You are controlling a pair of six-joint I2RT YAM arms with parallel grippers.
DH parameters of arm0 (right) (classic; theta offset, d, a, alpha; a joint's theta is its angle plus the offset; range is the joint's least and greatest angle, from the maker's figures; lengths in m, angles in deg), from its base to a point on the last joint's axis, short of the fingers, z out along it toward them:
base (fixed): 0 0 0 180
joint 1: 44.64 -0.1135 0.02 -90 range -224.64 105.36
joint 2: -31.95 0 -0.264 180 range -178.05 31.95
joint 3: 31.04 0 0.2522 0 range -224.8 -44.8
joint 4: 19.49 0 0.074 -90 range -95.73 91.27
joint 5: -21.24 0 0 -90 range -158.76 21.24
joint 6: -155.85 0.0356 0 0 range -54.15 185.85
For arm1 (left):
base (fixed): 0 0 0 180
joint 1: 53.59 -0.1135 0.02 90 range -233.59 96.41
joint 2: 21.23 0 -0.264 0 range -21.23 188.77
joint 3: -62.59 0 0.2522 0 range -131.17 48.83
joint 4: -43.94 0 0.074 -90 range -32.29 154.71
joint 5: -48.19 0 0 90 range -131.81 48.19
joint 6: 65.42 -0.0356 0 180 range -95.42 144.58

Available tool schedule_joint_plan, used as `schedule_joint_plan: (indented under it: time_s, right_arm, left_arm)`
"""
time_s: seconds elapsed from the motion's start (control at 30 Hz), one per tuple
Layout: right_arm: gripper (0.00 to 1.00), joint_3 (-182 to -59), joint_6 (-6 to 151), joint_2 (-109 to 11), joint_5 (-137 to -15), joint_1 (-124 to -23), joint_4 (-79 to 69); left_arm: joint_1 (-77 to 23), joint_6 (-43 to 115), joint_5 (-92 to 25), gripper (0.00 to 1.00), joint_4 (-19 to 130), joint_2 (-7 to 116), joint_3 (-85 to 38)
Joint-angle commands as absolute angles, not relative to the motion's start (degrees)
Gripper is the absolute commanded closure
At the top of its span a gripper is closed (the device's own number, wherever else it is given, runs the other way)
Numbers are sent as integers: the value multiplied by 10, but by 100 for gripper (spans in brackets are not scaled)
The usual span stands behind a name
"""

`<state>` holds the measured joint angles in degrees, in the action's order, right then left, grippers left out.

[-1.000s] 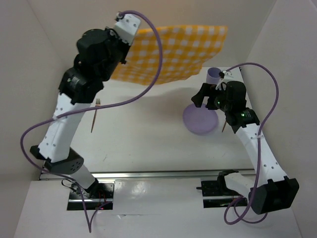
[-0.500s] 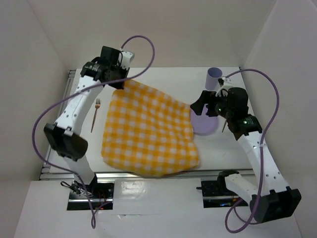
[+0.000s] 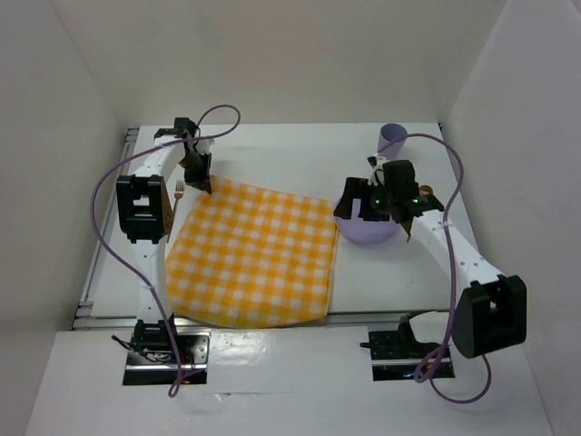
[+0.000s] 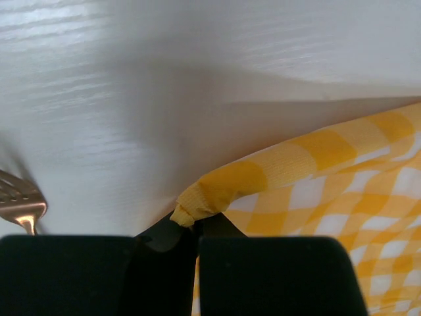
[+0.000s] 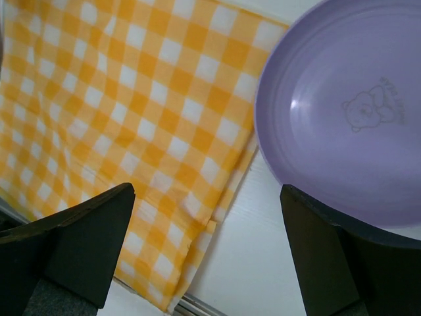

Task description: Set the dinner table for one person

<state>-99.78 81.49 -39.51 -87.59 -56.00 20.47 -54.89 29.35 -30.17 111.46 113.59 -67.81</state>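
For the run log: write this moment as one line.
left gripper shut on cloth corner | cloth spread on dinner table | right gripper open near plate

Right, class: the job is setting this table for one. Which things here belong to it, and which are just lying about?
Belong: dinner table, checked cloth, purple plate, purple cup, fork, thin brown utensil beside the plate.
Lying about: nothing loose; only the arms' purple cables.

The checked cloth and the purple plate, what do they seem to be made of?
The checked cloth looks like woven fabric, matte: its corner bunches into a soft roll and a fine weave shows. The purple plate looks like plastic, possibly melamine, smooth and slightly glossy: small highlights and a faint bear mark.
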Motion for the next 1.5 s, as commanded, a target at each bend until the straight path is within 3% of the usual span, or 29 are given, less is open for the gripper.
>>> schedule_joint_plan:
  time_s: [0.0,0.17,0.23,0.27,0.37,0.4,0.47,0.67,0.97,1.2,1.47]
  right_arm:
    - [0,-1031,817,-434,-855,-600,159]
    - [4,-1090,859,-524,-845,-619,187]
    - [13,-1058,872,-506,-823,-627,192]
    - [30,-1037,883,-497,-816,-627,185]
    - [62,-982,894,-491,-790,-627,178]
    - [86,-981,894,-500,-762,-627,178]
    - [100,-981,894,-511,-760,-627,166]
    - [100,-981,878,-536,-768,-683,121]
    - [100,-1094,885,-721,-646,-683,179]
    - [100,-1105,891,-714,-557,-683,203]
    - [100,-1125,870,-715,-543,-661,218]
  left_arm:
    - [-534,299,-268,100,1086,1079,-681]
    - [-534,317,-290,100,1051,1040,-636]
    - [-539,322,-301,100,1051,1040,-631]
    - [-539,322,-308,100,1051,1035,-631]
    - [-546,328,-314,100,1051,1035,-631]
    - [-546,333,-320,100,1051,1035,-631]
    - [-546,333,-327,100,1046,1035,-631]
    - [-551,338,-349,100,1045,1030,-619]
    - [-568,379,-363,100,1057,1063,-666]
    - [-568,436,-343,100,1062,1081,-691]
    - [-568,487,-338,100,1062,1105,-702]
